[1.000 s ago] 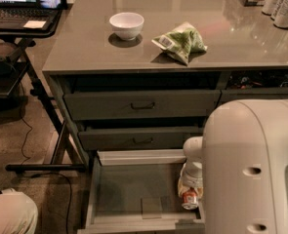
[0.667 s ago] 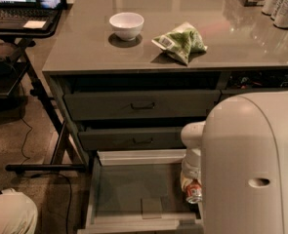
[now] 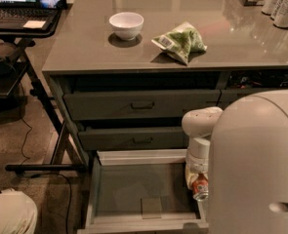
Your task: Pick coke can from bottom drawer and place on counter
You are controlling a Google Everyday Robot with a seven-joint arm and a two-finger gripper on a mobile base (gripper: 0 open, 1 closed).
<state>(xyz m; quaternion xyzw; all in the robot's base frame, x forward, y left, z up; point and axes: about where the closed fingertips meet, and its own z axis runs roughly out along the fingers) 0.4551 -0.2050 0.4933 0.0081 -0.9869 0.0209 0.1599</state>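
Coke can (image 3: 200,188) is held above the open bottom drawer's (image 3: 129,189) right side, gripped in the closed hand (image 3: 196,173). Lifting to the counter (image 3: 94,52) is remaining.

Counter (image 3: 80,52) carries white bowl (image 3: 126,24) left of centre, green snack bag (image 3: 180,41) near its right, pale cans (image 3: 281,4) at far right; gripper (image 3: 197,180) raised above bottom drawer's right side.

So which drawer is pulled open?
The bottom drawer, lowest: only it shows its grey floor. The claw is above its right side, holding the coke can.
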